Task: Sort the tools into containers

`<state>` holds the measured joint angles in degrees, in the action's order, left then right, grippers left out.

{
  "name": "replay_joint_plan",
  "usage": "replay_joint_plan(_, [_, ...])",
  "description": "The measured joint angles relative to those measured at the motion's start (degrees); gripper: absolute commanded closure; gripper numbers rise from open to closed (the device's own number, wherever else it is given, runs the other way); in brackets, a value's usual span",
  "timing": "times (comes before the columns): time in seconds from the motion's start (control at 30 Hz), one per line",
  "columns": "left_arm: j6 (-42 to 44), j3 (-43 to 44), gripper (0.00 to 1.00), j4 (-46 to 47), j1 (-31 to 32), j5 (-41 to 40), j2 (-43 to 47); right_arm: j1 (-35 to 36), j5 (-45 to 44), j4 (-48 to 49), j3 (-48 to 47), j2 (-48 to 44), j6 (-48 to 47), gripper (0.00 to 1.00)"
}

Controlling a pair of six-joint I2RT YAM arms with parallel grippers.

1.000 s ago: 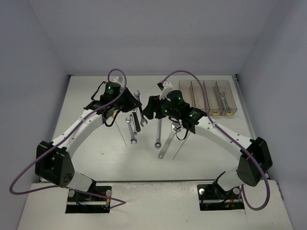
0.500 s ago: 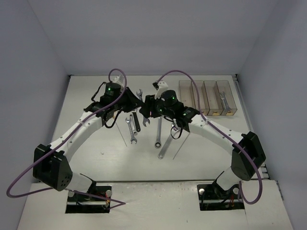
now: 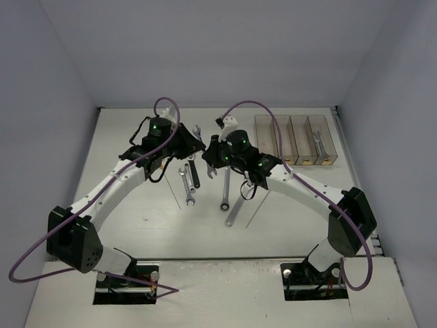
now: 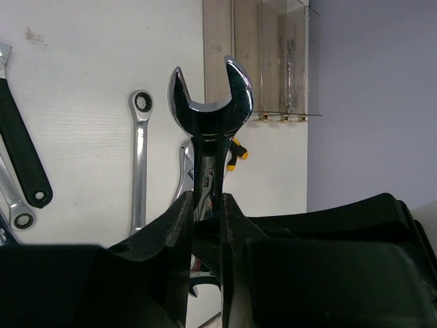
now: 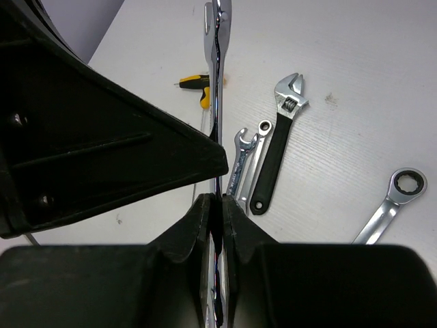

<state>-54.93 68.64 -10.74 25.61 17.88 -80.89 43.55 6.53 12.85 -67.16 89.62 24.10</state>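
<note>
Left wrist view: my left gripper (image 4: 206,205) pinches the shank of a silver open-ended wrench (image 4: 210,116), forked head upright, with the row of tinted bins (image 4: 273,61) behind it to the right. My right gripper (image 5: 217,205) is closed narrow on a wrench seen edge-on, apparently the same one, though the overhead view hides where we meet, well left of the bins. A black-handled spanner (image 5: 273,154) lies on the table (image 5: 355,68) left of the bins, and one silver spanner (image 3: 318,145) rests inside the row's right-end bin.
</note>
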Motion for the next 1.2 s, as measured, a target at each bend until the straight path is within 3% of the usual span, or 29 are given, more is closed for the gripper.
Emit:
replay_joint_plan(0.03, [0.2, 0.0, 0.58, 0.0, 0.0, 0.0, 0.0, 0.0, -0.3, 0.0, 0.0, 0.0, -0.2, 1.00])
replay_joint_plan(0.07, [0.3, 0.0, 0.42, -0.1, 0.0, 0.0, 0.0, 0.0, -0.5, 0.0, 0.0, 0.0, -0.3, 1.00])
replay_joint_plan(0.17, [1.9, 0.4, 0.13, -1.3, 0.2, -0.4, 0.1, -0.5, -1.5, -0.5, 0.3, -0.1, -1.2, 1.00])
replay_joint_plan(0.2, [2.7, 0.9, 0.11, -2.5, 0.2, -0.8, 0.1, -0.9, -1.8, -0.7, 0.5, -0.2, -1.6, 1.00])
replay_joint_plan(0.37, [7.3, 4.9, 0.08, -9.2, 0.4, -5.9, 1.2, -7.4, -4.3, -4.9, 1.9, -1.8, -4.8, 1.00])
replay_joint_plan(0.67, [13.9, 2.5, 0.08, -18.7, 0.4, -17.4, 11.7, -29.0, -13.5, -13.0, 0.9, -6.6, -18.2, 1.00])
replay_joint_plan(0.87, [17.5, -1.6, 0.08, -25.3, 0.4, -20.5, 14.6, -41.6, -22.0, -16.5, -4.3, 1.1, -29.7, 1.00])
replay_joint_plan(1.2, [18.9, -4.8, 0.08, -28.6, 0.4, -20.3, 19.4, -51.2, -19.9, -17.2, -15.4, 16.9, -39.8, 1.00])
